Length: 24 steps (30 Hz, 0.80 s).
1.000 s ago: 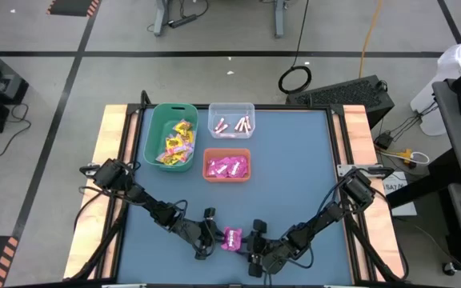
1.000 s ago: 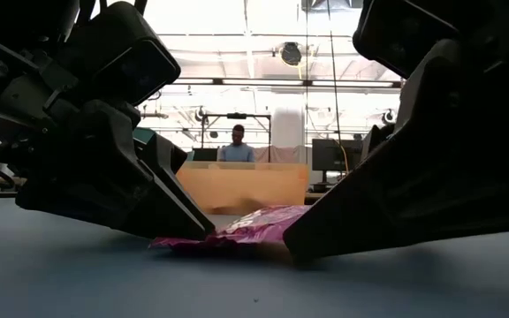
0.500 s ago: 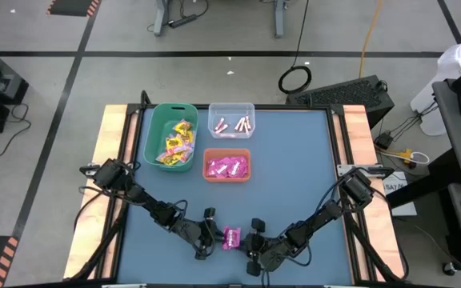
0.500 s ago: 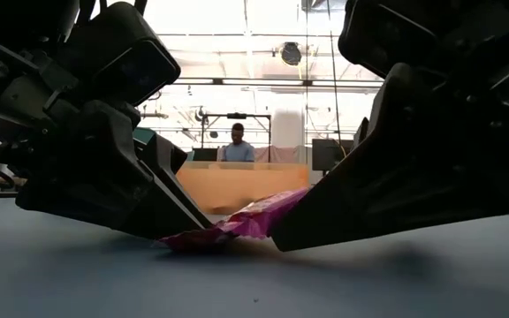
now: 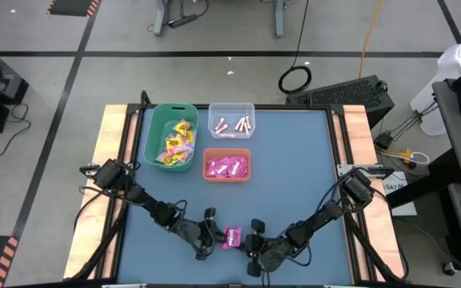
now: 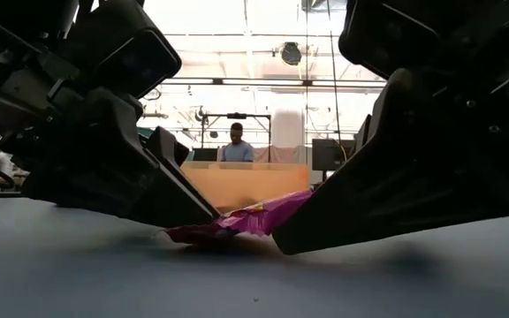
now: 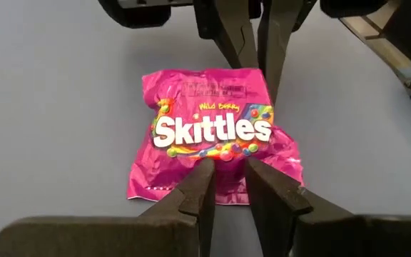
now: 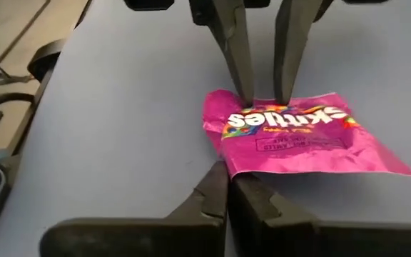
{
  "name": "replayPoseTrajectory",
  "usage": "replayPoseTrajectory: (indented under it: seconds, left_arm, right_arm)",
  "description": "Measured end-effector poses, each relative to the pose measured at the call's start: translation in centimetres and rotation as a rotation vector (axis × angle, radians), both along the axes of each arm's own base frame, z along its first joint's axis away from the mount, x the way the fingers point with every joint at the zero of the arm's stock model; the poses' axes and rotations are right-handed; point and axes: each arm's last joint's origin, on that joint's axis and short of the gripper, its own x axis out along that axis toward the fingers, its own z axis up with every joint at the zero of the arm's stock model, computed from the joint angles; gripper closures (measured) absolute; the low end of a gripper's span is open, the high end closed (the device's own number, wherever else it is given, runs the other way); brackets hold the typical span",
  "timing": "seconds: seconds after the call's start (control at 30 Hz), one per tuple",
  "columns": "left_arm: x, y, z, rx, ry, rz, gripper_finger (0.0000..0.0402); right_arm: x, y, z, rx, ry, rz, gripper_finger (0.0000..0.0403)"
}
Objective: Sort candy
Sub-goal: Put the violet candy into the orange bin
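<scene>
1. Near the front edge of the blue tabletop [image 5: 294, 176], a magenta-pink candy packet [image 5: 232, 238] lies between the two tools.
2. The right tool [image 5: 249, 242] has its fingers together, pinched on the packet's edge; the right wrist view shows the two dark fingers [image 8: 212, 200] meeting on the near edge of the wrapper [image 8: 291, 139].
3. From the low view, that side of the packet [image 6: 246, 223] is tilted up off the tabletop where the right tool grips it, while the other side stays down.
4. The left tool [image 5: 212, 236] sits at the packet's opposite side, its fingers [image 7: 198, 193] slightly apart, tips at the wrapper's edge [image 7: 212, 128]; whether they grip it cannot be told.
5. Toward the far side of the tabletop stand three bins, well apart from the tools.
6. A green bin [image 5: 152, 136] holds yellow packets [image 5: 176, 142].
7. A clear bin [image 5: 214, 110] just beside it holds thin pale sticks [image 5: 234, 125].
8. An orange bin [image 5: 208, 168], in front of the clear one, holds more magenta-pink packets [image 5: 227, 166].
9. Beyond the tabletop, in the low view, a person [image 6: 236, 146] sits behind a desk.
</scene>
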Motion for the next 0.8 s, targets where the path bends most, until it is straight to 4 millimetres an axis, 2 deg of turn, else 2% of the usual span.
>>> replayPoseTrajectory:
  seconds: [0.13, 0.37, 0.47, 0.53, 0.63, 0.8]
  left_arm:
    - [-0.02, 0.01, -0.05, 0.003, 0.005, -0.001, 0.0317]
    - [-0.10, 0.03, -0.20, 0.009, 0.022, -0.008, 0.0317]
    - [-0.11, 0.04, -0.22, 0.010, 0.025, -0.008, 0.0317]
    - [-0.11, 0.04, -0.20, 0.010, 0.024, -0.008, 0.0317]
    - [-0.11, 0.03, -0.20, 0.009, 0.024, -0.009, 0.0317]
    - [-0.10, 0.02, -0.19, 0.009, 0.023, -0.012, 0.0317]
  right_arm:
    - [-0.01, 0.07, 0.02, 0.044, 0.009, 0.001, 0.0372]
    - [-0.01, 0.15, 0.06, 0.073, 0.012, 0.006, 0.0276]
    - [0.04, 0.11, 0.07, 0.079, 0.012, 0.005, 0.0250]
    - [0.07, 0.08, 0.08, 0.094, 0.014, 0.000, 0.0244]
    - [0.38, -0.29, 0.16, 0.206, 0.024, -0.054, 0.0243]
    - [0.78, -0.78, 0.23, 0.252, 0.030, -0.079, 0.0263]
